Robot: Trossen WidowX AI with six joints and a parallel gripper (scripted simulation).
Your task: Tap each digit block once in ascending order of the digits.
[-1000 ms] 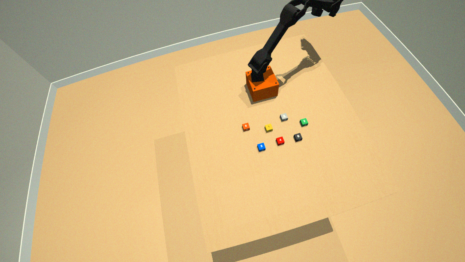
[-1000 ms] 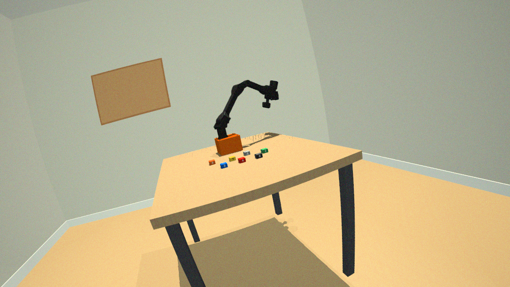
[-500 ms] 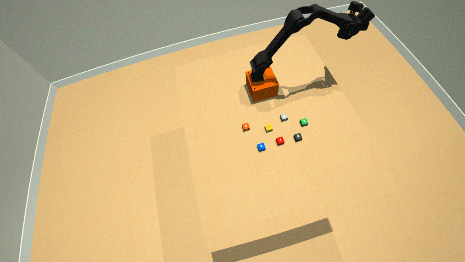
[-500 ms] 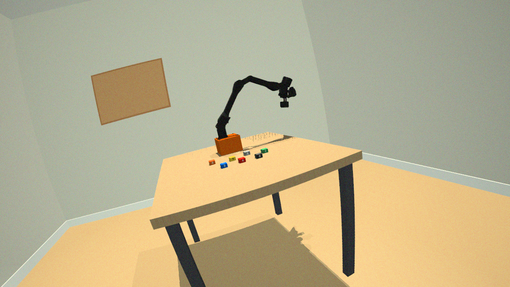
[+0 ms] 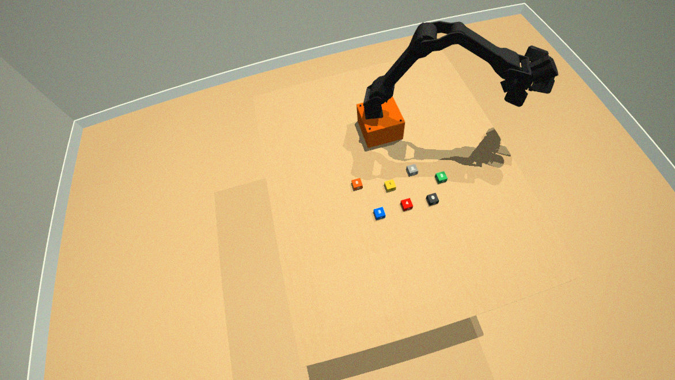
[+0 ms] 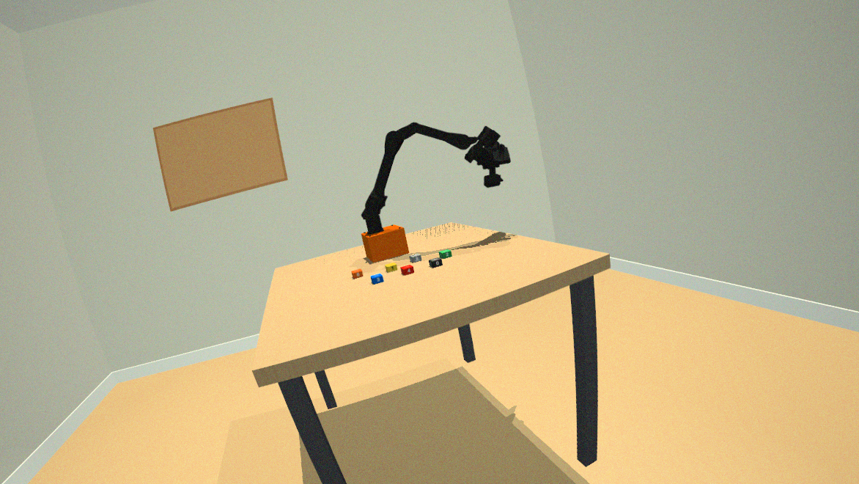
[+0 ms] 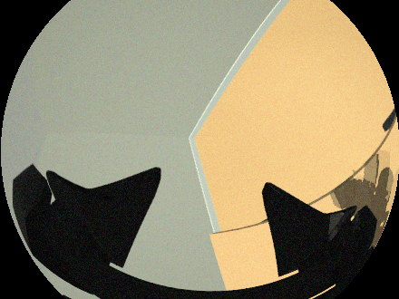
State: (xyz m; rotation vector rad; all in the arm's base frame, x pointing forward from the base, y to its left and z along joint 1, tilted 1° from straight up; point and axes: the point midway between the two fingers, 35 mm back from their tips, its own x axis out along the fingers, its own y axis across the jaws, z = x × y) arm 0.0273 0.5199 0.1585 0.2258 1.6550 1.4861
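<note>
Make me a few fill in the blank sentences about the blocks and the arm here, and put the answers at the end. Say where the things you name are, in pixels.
The block (image 5: pixel 406 204) (image 6: pixel 407 270) showing a 4 is colored ____.
The arm's base box (image 5: pixel 386 136) (image 6: pixel 387 245) is colored ____.
The block (image 5: pixel 379 214) (image 6: pixel 377 279) showing a 3 is colored ____.
The tool (image 7: pixel 214 181) has its fingers standing ____, with nothing between them.

Missing words: red; orange; blue; open
</note>
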